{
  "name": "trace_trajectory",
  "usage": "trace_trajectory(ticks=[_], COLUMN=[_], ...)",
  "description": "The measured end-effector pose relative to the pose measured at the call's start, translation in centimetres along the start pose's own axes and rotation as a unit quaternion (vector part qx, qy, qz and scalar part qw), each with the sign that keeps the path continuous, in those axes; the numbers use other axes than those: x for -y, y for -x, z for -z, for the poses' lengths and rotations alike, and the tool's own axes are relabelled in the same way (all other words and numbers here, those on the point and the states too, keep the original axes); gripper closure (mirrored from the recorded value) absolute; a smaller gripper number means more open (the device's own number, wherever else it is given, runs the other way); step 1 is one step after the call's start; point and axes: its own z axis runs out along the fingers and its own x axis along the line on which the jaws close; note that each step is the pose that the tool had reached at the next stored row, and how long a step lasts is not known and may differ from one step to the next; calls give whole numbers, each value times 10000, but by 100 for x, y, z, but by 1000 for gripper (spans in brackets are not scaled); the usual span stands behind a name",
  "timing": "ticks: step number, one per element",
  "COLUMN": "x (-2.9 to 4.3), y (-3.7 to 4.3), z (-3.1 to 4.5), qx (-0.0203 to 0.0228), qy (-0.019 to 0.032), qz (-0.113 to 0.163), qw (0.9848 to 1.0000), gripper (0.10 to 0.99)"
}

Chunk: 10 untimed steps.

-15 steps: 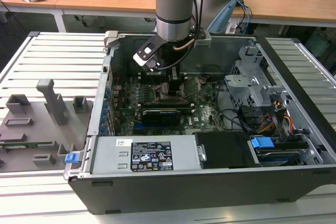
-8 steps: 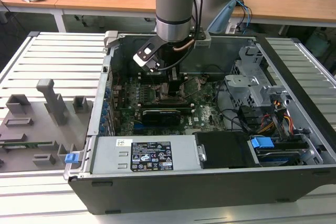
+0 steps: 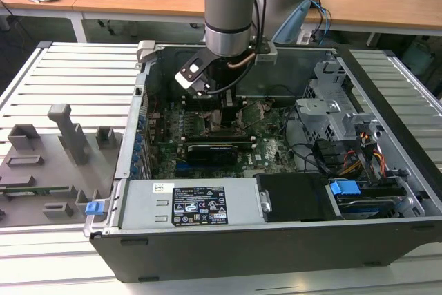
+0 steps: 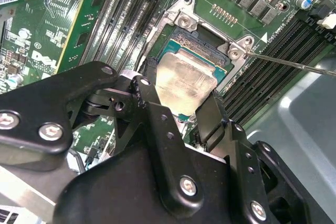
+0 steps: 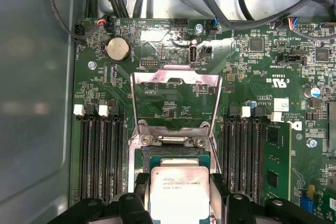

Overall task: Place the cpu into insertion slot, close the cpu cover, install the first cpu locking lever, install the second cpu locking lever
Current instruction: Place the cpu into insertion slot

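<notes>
My gripper [image 4: 181,97] is shut on the cpu [image 4: 185,82], a flat square chip with a silvery top, one black finger on each of two opposite edges. The chip sits low over the insertion slot [image 4: 198,43], whose dark pin field shows just beyond the chip's far edge. In the first wrist view the cpu [image 5: 177,190] is between the fingers [image 5: 140,186], and the cpu cover [image 5: 139,103], a silvery frame, stands swung open past the insertion slot [image 5: 178,153]. A thin metal lever [image 4: 294,62] sticks out beside the socket. In the exterior view the gripper [image 3: 231,112] reaches down into the computer case.
Rows of memory slots [image 5: 100,150] flank the socket on both sides. A long black expansion card [image 3: 210,150] lies just in front of the gripper. The drive cage [image 3: 331,108] and cables [image 3: 359,157] fill the exterior view's right, and a grey fixture tray [image 3: 48,164] lies outside the case.
</notes>
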Motion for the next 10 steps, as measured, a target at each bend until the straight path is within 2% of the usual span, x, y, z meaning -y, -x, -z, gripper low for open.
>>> trace_trajectory(ticks=[3, 10], x=[1, 18], y=[-4, -16], z=[-18, -129], qx=[4, 8], qy=[1, 2], qz=[-69, -138], qw=[10000, 9999], gripper=[545, 545])
